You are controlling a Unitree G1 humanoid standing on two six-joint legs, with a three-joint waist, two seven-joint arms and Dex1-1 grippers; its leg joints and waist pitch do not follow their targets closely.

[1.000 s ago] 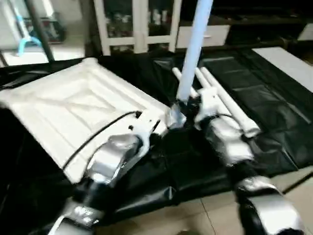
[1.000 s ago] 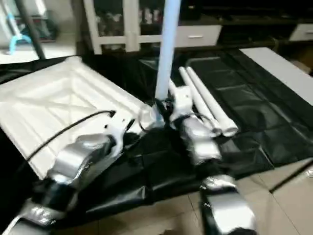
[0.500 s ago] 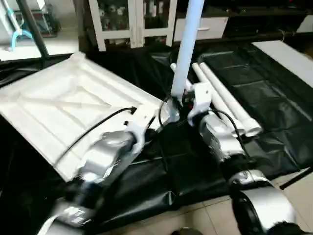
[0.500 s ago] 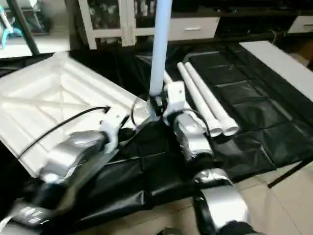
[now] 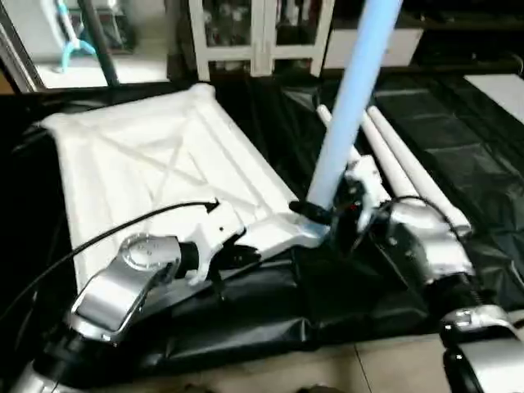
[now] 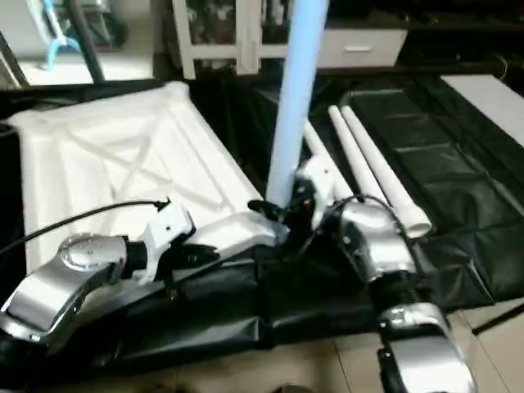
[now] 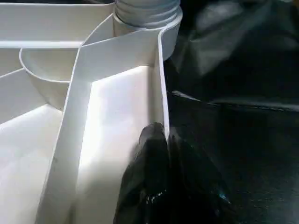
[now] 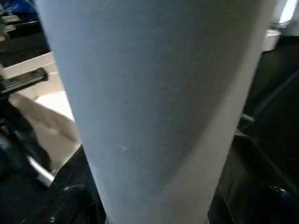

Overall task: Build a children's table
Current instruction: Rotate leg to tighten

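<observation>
You're looking over a crinkled black plastic sheet [image 5: 270, 303] spread over a table on a beige tiled floor [image 5: 385, 368], with a white glass-doored cabinet [image 5: 262, 33] standing behind it.

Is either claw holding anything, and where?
Left gripper pinches the white plastic tabletop by its rim near a corner. Right gripper meets the upright leg at its base; grip unclear.

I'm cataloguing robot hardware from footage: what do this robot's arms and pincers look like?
Rounded, glossy silver forearms lead into white wrist housings. A thin black cable loops to the left wrist. Each pincer has two black fingers.
</observation>
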